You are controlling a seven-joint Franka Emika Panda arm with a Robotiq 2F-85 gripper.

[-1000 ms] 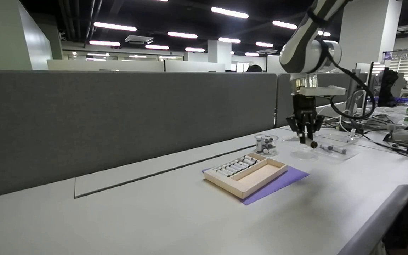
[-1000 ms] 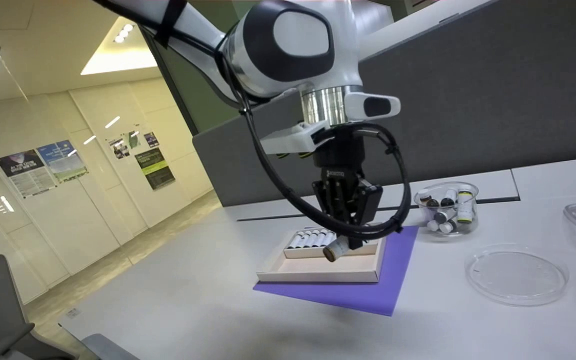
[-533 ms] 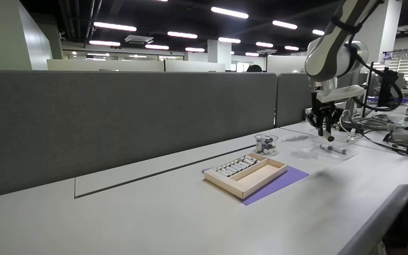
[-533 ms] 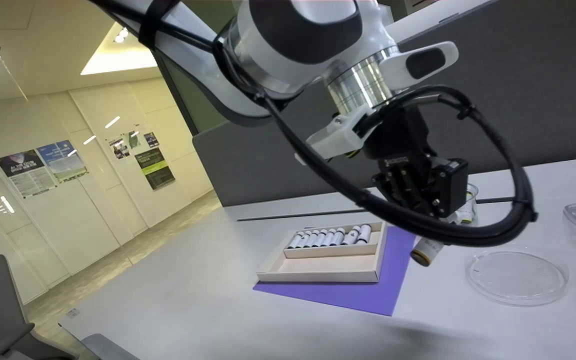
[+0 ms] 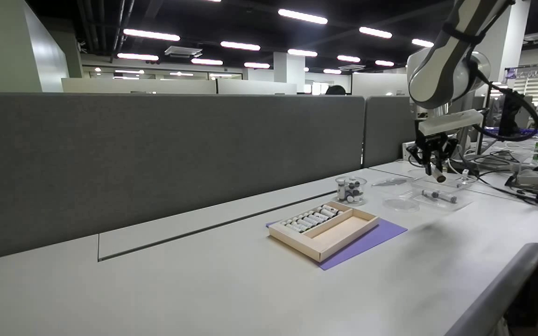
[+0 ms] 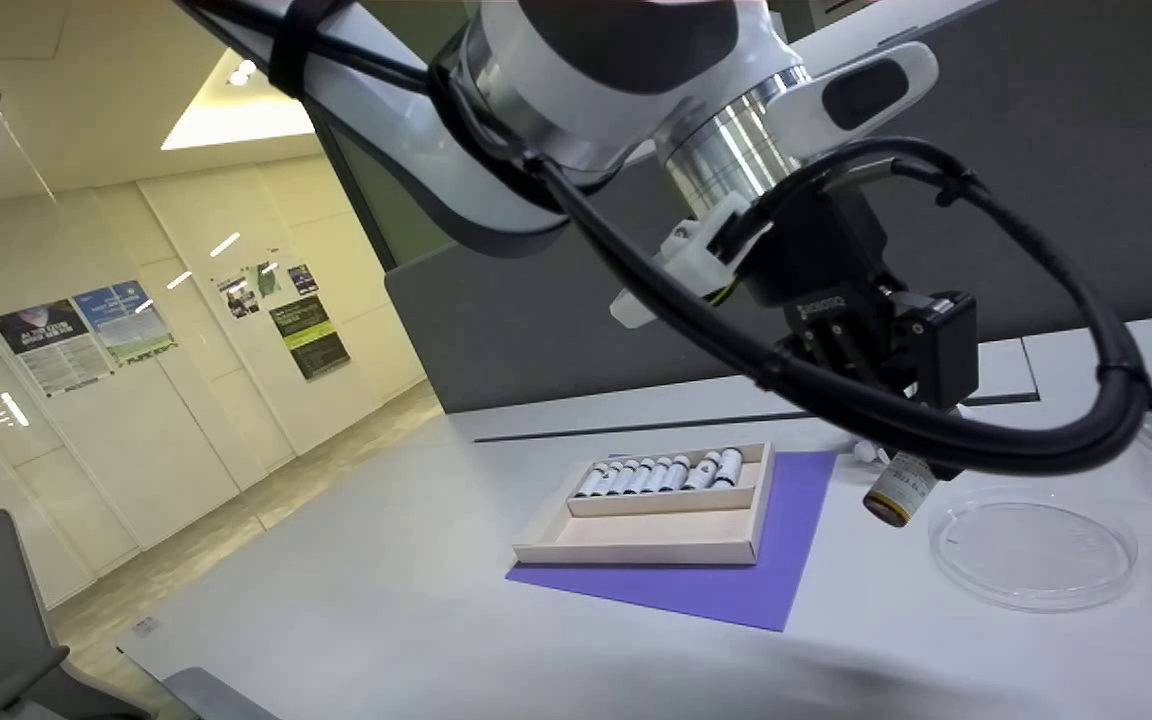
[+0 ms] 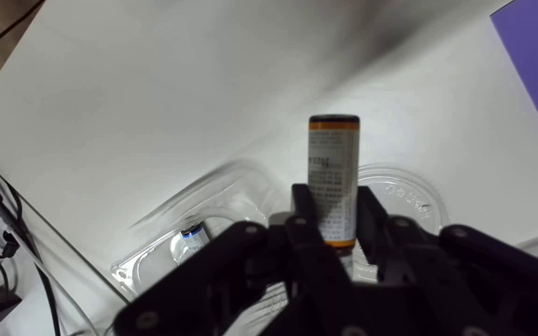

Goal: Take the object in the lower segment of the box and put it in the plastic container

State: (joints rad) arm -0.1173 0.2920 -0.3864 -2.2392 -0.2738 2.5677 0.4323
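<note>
My gripper (image 7: pixel 330 205) is shut on a vial (image 7: pixel 333 172) with a white label and orange bands. The gripper (image 5: pixel 433 169) holds the vial (image 5: pixel 437 175) tilted above the table, over or near a clear plastic tray (image 7: pixel 236 170) with vials in it. In an exterior view, the vial (image 6: pixel 902 488) hangs left of a flat, clear round lid (image 6: pixel 1033 552). The wooden box (image 5: pixel 297 240) lies to the left in the exterior views, away from the gripper. Its upper segment holds a row of several vials (image 6: pixel 661 473); the bare floor of its lower segment (image 6: pixel 646 527) shows.
A clear round cup (image 5: pixel 351 190) full of vials stands beside the box; the arm mostly hides it in an exterior view. A purple sheet (image 6: pixel 721 600) lies under the box. A grey partition (image 5: pixel 194 158) runs behind the table. Cables (image 7: pixel 49 294) lie near the tray.
My gripper has moved away from the box toward the clear tray, still holding the vial, and its wrist has tilted. In the last half second it moved only slightly. The box has not moved.
</note>
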